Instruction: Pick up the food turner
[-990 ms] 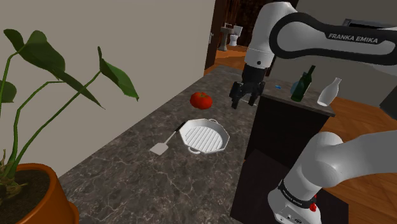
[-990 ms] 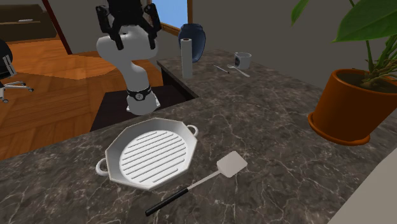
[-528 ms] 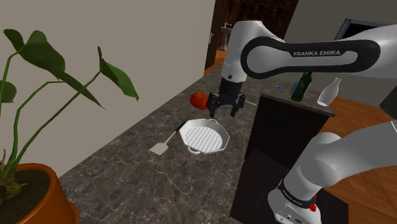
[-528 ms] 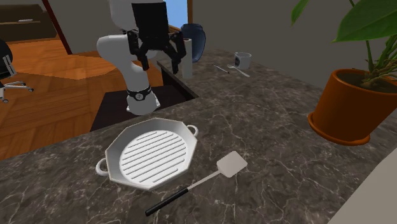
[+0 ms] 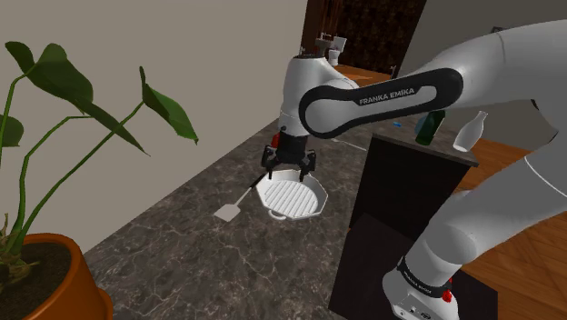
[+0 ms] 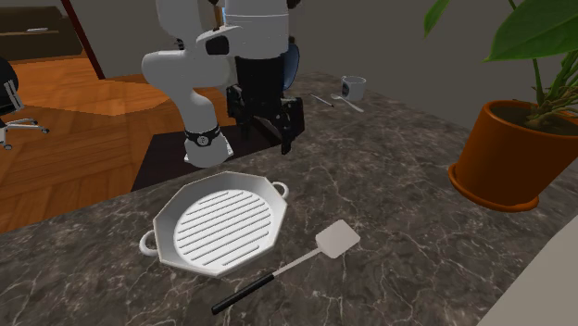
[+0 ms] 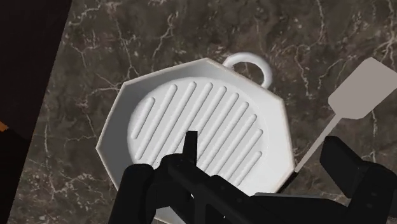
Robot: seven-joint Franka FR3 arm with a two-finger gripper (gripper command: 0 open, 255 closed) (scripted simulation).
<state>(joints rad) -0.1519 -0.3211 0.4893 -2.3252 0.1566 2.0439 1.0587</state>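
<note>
**Q:** Where will you find the food turner (image 6: 336, 240)?
**A:** On the tabletop (image 6: 398, 185), just beside the grill pan (image 6: 219, 230). In the second exterior view it is on the pan's right, blade end toward the plant pot (image 6: 505, 157).
**Q:** What will you find beyond the pan?
**A:** The gripper (image 6: 262, 125) hangs over the tabletop on the pan's far side. The mug (image 6: 352, 88) stands farther back, well apart.

Veined marble counter (image 6: 398, 167) — matt white ribbed pan (image 6: 218, 227), matt grey turner (image 6: 289, 268)
</note>
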